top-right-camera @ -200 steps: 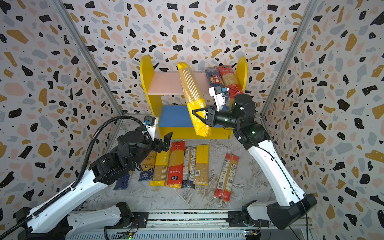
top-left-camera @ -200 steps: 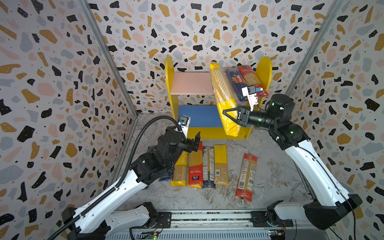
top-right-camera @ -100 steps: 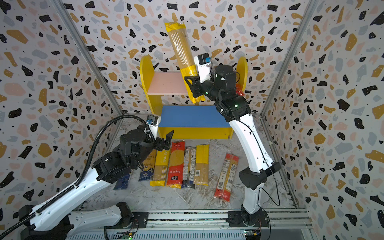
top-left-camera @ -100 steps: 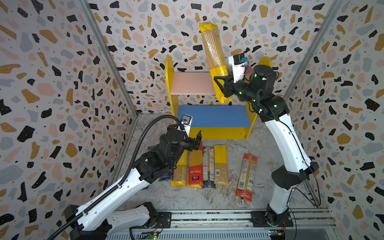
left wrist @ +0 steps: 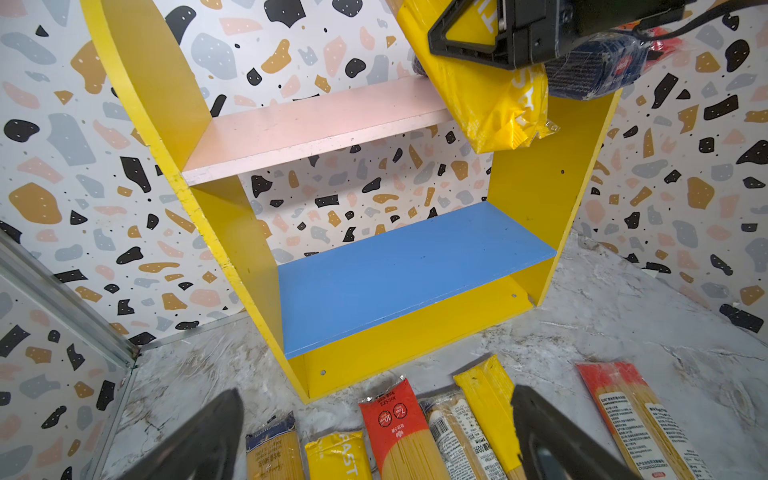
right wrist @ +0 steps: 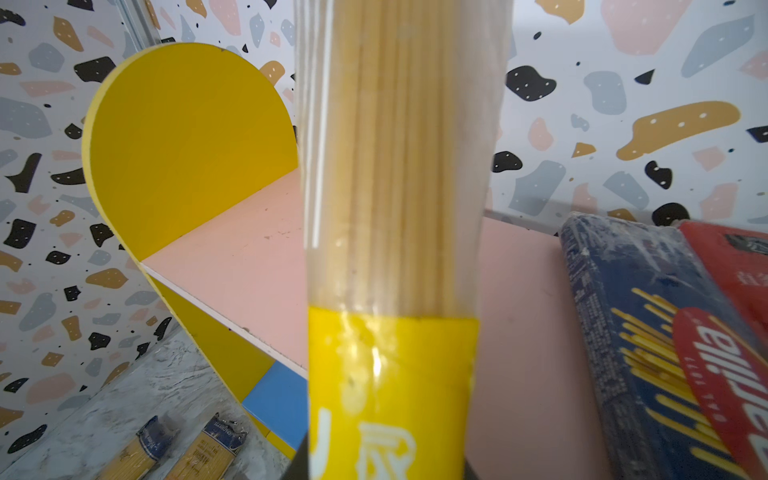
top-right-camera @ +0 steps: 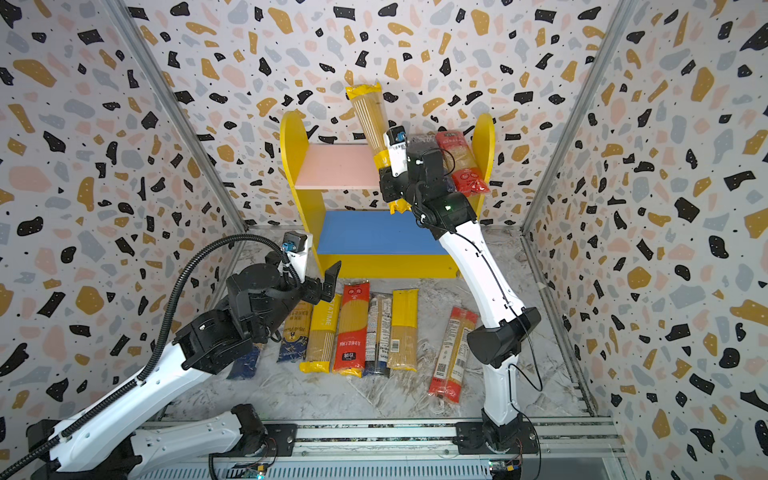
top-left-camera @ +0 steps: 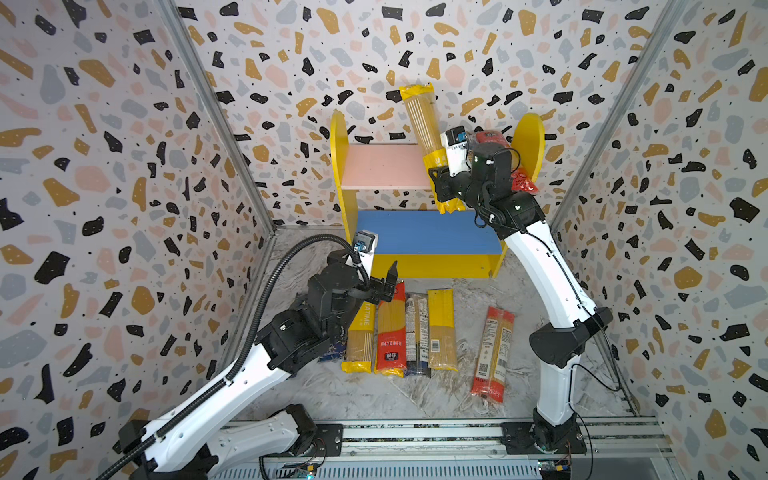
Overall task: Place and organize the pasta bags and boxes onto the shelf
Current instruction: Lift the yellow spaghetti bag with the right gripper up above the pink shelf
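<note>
While shelf [top-left-camera: 338, 174] holds Barilla packet [right wrist: 615, 324], red packet [top-right-camera: 467, 178] alongside

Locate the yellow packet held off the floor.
In both top views the yellow packet stands tilted in the shut right gripper, at the front of the pink board, left of the blue packet and red packet.

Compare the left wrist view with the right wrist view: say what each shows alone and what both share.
Only the left wrist view: the whole blue lower board, the open left pincer, the right pincer shut on the yellow packet, and a red packet on the floor.
Only the right wrist view: that packet's clear window of strands, close up.
Both: the yellow packet, the pink upper board, and the dark blue packet on it.
</note>
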Motion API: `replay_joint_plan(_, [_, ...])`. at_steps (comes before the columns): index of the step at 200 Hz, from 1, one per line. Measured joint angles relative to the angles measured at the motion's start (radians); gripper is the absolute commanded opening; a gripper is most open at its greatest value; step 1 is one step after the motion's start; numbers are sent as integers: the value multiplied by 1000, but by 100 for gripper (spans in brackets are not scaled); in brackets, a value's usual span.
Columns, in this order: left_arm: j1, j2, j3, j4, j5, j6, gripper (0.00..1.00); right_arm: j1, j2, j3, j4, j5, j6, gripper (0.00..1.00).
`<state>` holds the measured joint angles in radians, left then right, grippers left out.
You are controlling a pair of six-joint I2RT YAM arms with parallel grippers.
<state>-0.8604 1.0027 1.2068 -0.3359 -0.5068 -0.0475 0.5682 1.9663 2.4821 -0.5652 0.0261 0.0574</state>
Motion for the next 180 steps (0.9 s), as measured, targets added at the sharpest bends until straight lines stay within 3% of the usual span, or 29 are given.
replay_joint_plan(53, [0, -5, 0, -1, 0, -1, 100, -25, 0, 10, 16, 30, 2, 16])
replay_joint_plan(109, [0, -11, 0, -3, 0, -6, 99, -127, 24, 29, 16, -11, 77, 19])
replay_joint_plan(161, [0, 9, 15, -6, 0, -1, 100, -123, 26, 33, 14, -20, 79, 21])
replay_joint_plan(180, [0, 51, 67, -7, 1, 8, 100, -123, 27, 33, 14, -20, 79, 27])
